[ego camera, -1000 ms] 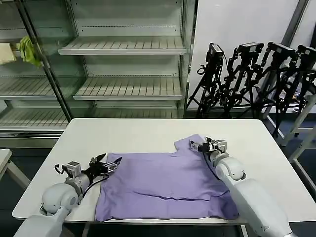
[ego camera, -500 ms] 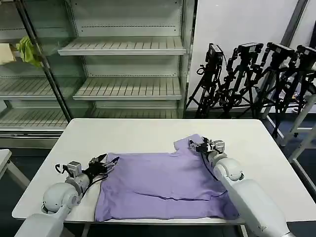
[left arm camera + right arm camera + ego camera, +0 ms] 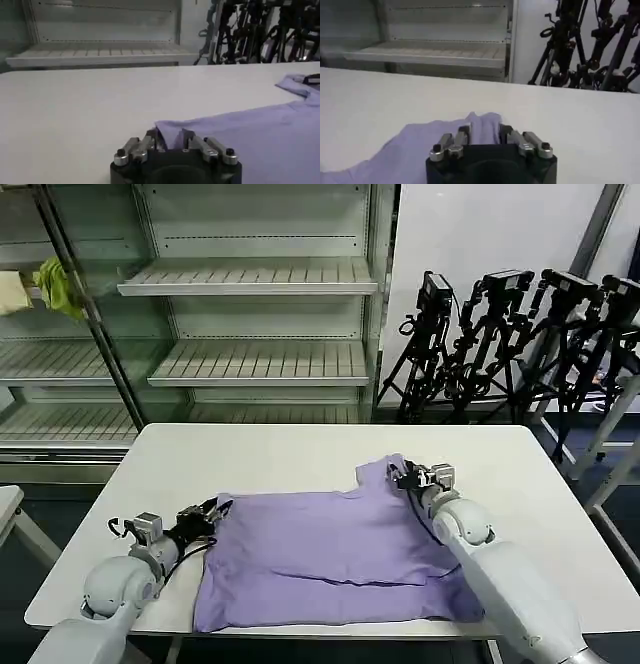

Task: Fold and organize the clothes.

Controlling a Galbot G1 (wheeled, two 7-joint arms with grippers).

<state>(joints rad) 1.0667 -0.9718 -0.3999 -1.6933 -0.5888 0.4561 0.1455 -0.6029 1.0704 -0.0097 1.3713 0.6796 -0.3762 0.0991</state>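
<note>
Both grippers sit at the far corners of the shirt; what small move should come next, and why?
Probably close both grippers on the fabric. The left gripper and right gripper each have shirt fabric between their fingers, while the rest lies flat on the table.

Soft light-purple lavender T-shirt [image 3: 330,559] was plain, no print visible, lower centre of the head view. White flat table top [image 3: 280,459] under it. Left gripper [image 3: 205,516], lower left, was black with silver metal fingers [image 3: 134,148]; right gripper [image 3: 405,478], right of centre, same black and silver. Both arms had glossy white-grey shells. Pale grey-white slatted metal shelves [image 3: 250,276] at upper centre. Yellow-green crumpled cloth [image 3: 55,287] at upper left. Black tripod stands [image 3: 500,344] at upper right against a white wall.
</note>
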